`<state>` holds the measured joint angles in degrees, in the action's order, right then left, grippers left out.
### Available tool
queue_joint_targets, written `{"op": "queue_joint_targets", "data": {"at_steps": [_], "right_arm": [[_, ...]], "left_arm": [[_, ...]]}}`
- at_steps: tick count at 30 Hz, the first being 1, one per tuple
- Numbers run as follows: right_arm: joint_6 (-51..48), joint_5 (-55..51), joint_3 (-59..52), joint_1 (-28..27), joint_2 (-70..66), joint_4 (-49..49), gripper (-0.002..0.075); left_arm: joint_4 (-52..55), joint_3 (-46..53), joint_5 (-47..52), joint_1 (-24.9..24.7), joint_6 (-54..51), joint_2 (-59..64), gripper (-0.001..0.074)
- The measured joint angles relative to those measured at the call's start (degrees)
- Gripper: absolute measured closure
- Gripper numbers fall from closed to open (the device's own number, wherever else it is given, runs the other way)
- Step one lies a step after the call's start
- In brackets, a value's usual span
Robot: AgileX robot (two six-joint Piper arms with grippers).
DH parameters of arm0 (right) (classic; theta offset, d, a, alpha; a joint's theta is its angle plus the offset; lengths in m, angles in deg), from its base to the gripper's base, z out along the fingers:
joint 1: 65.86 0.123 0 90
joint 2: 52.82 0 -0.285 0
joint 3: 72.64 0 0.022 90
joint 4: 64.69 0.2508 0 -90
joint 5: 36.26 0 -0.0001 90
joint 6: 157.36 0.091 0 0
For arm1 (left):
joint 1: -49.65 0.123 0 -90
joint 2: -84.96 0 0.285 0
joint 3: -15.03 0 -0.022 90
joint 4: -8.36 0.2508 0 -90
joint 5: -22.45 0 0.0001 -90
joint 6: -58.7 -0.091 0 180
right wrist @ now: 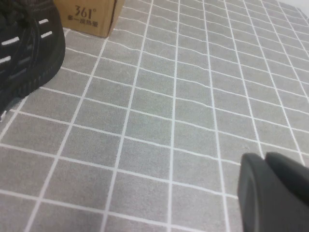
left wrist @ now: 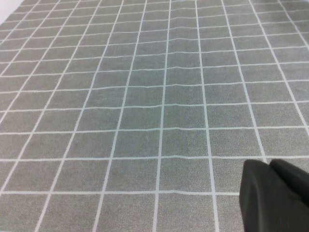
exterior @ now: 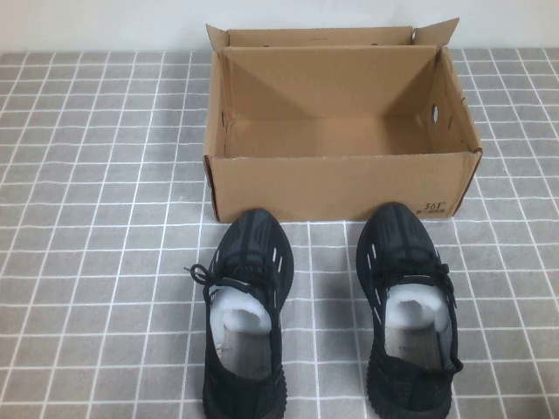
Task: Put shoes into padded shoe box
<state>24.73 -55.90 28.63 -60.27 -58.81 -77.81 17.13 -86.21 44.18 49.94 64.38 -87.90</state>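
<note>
Right gripper [right wrist: 270,193]: parked low over the grey checked cloth [exterior: 105,175], out of the high view, fingers pressed together, nothing held. Left gripper [left wrist: 275,195]: likewise over bare cloth, dark fingertips meeting with only a seam between them, empty; no shoe or box in its wrist view. Nearest the robot: two black shoes, left shoe [exterior: 244,314] and right shoe [exterior: 406,305], side by side but apart, heels toward the robot, toes toward the box, white paper stuffing showing in each. Long axes run near to far, roughly parallel. Right shoe visible in the right wrist view, so judged nearer the right arm; left shoe judged to fall to the left arm. Beyond, just past the toes: padded shoe box [exterior: 341,183], open, flaps up, empty, long side across the table.
</note>
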Motion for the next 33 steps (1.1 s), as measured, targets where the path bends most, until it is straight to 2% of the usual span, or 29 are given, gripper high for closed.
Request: {"op": "queue_joint_targets", "data": {"at_steps": [5,33], "right_arm": [[3.75,0.00,0.00,0.00,0.00,0.46,0.0733],[4.02,0.02,0.00,0.00,0.00,0.09,0.0733]], "left_arm": [[0.00,0.00,0.00,0.00,0.00,0.00,0.0741],[0.00,0.00,0.00,-1.53,0.00,0.00,0.0741]]}}
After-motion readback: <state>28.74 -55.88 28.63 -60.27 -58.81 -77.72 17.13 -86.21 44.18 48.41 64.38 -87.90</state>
